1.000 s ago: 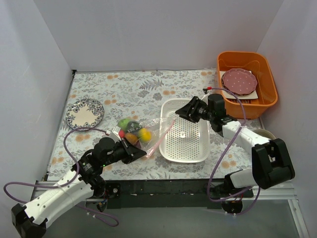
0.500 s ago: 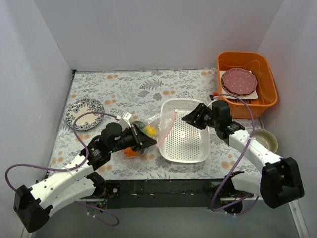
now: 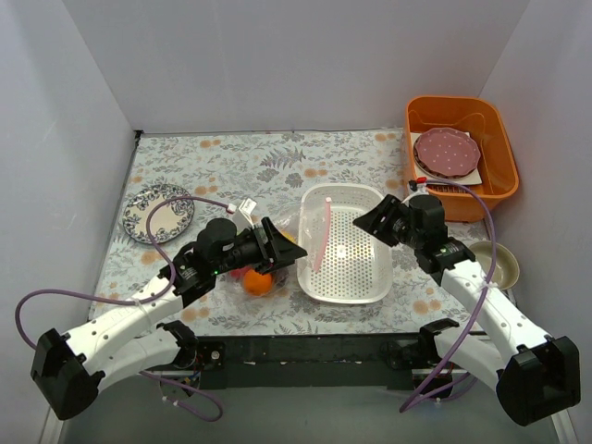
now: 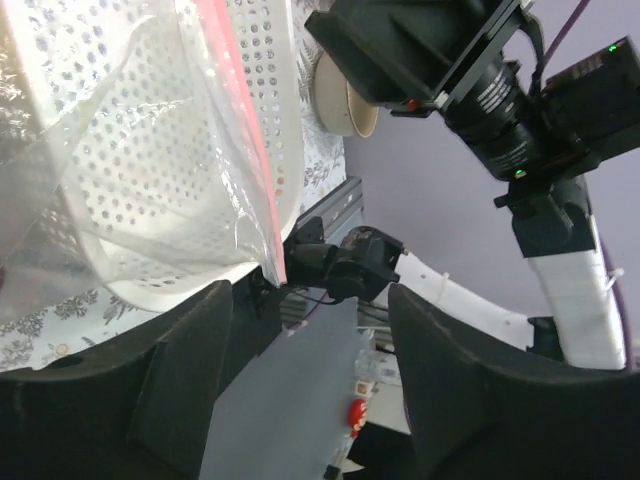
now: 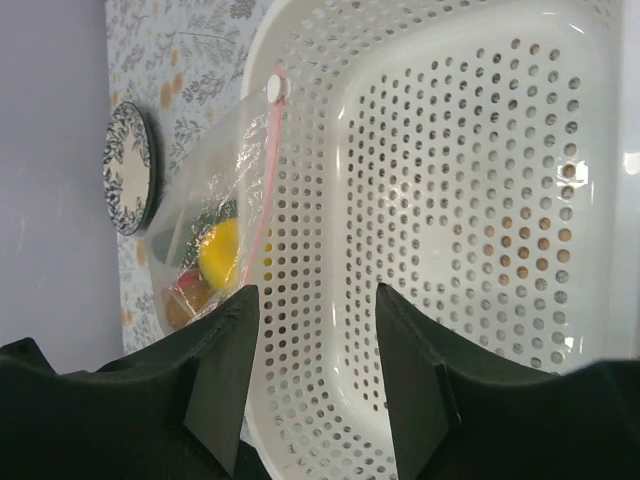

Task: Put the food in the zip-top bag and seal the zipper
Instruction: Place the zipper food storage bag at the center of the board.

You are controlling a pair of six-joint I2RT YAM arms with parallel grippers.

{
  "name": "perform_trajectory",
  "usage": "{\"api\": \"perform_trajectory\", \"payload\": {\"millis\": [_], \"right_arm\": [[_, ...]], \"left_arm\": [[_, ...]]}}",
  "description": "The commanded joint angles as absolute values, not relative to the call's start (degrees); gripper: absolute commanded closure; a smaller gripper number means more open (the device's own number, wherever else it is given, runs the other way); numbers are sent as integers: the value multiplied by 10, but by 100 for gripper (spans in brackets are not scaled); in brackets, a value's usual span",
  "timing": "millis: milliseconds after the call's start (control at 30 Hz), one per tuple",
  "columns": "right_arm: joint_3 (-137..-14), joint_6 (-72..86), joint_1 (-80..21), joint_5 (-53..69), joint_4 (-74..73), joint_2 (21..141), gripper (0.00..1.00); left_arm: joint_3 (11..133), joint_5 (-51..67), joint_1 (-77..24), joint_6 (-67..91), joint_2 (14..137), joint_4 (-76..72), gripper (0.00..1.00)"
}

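Observation:
The clear zip-top bag (image 3: 294, 231) lies over the left rim of the white basket (image 3: 344, 294), its pink zipper (image 3: 323, 236) running across the basket floor. Food shows through the plastic: a yellow lemon (image 5: 220, 250) and a reddish ball (image 5: 188, 290). An orange ball (image 3: 259, 280) sits under my left arm; I cannot tell if it is inside the bag. My left gripper (image 3: 277, 248) hovers over the bag between the food and the zipper, open with nothing between its fingers. My right gripper (image 3: 375, 222) hangs open over the basket's right half, apart from the bag.
A patterned plate (image 3: 157, 211) lies at the left. The orange bin (image 3: 460, 190) at the back right holds a pink dotted plate (image 3: 447, 153). A small bowl (image 3: 499, 264) stands right of the basket, near my right arm.
My left gripper moved right and up toward the basket, then opened. The bag came along and its pink strip now lies in the basket. My right gripper drew back to the right.

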State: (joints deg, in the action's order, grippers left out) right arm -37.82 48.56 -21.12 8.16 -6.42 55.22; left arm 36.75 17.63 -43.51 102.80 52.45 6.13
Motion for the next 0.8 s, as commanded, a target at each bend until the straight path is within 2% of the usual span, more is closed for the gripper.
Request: {"api": "perform_trajectory", "payload": {"millis": [0, 33, 67, 100, 167, 200, 500, 767], "right_arm": [[-368, 463, -210, 54, -95, 544, 42], [-367, 460, -210, 51, -98, 543, 42], [-368, 456, -209, 49, -102, 542, 41], [-369, 451, -208, 47, -105, 541, 34], [-379, 429, -208, 42, -114, 541, 31], [-385, 422, -207, 30, -134, 541, 30], [-440, 328, -193, -40, -222, 541, 17], [-478, 254, -164, -63, -266, 563, 15]], "left_arm": [[386, 156, -435, 1006, 496, 81, 32], [388, 150, -435, 992, 487, 89, 29], [395, 144, -434, 985, 483, 103, 21], [400, 134, -435, 982, 479, 115, 15], [418, 102, -435, 963, 469, 148, 4], [426, 92, -435, 953, 468, 160, 2], [554, -61, -435, 783, 525, 323, 2], [610, -110, -413, 723, 554, 352, 2]]}}
